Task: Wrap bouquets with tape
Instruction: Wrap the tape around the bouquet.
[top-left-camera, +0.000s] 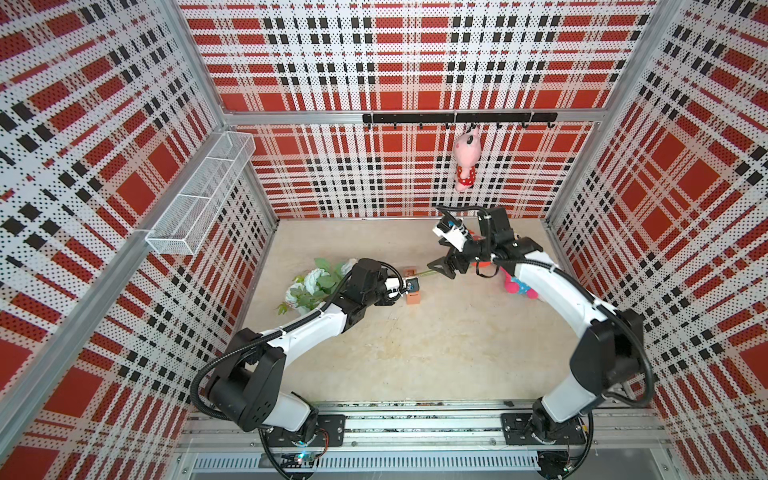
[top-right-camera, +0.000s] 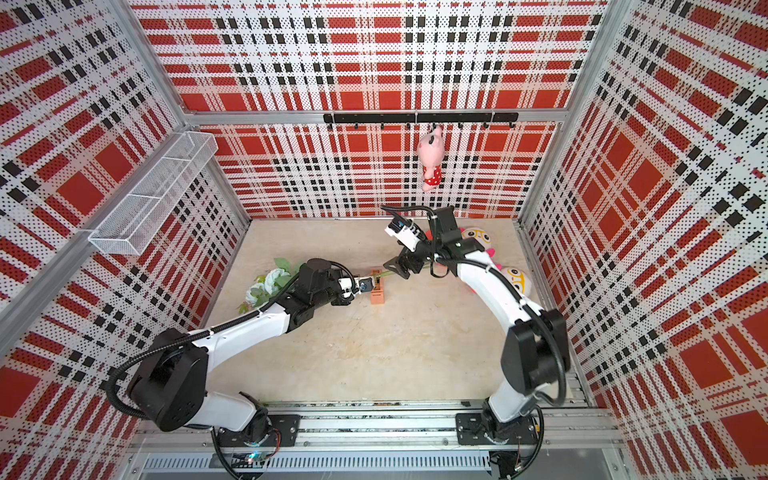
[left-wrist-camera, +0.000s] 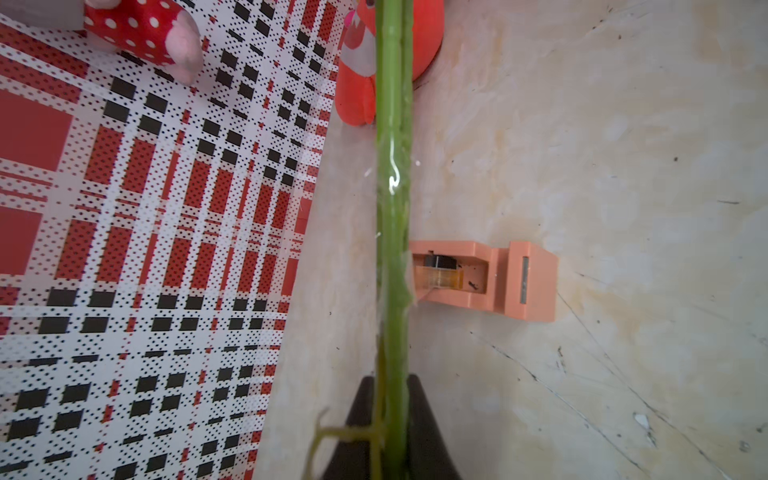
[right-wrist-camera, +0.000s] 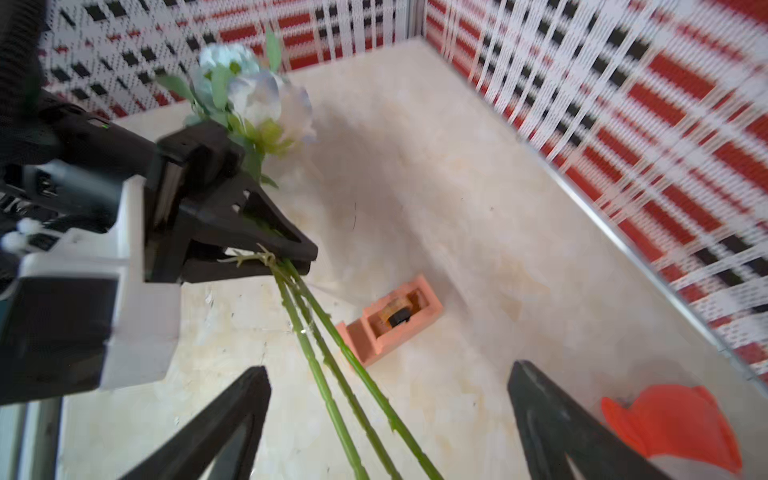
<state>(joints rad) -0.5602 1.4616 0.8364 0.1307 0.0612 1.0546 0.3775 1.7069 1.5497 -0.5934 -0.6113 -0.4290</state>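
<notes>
Bouquet (right-wrist-camera: 249, 95): the left gripper (right-wrist-camera: 299, 259) is pinching its stems, holding them above the worktop (top-left-camera: 415, 353). The long axis is running roughly level, with blooms toward the left wall. The stem ends are pointing into the right gripper (right-wrist-camera: 388, 368) (jaws spread wide, touching nothing). The tape dispenser (right-wrist-camera: 390, 320) is sitting just beneath the stems, and an orange plush (right-wrist-camera: 673, 428) is lying nearby.

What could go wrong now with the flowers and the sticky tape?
1. Only the left hand is shut on the bunch of pale blue-white fake roses with long green stems. The right hand is open around the stems, so their free ends might droop or spread.
2. Clear tape seems to join the stems to the small peach-orange block tape dispenser. Pulling away could drag it.
</notes>
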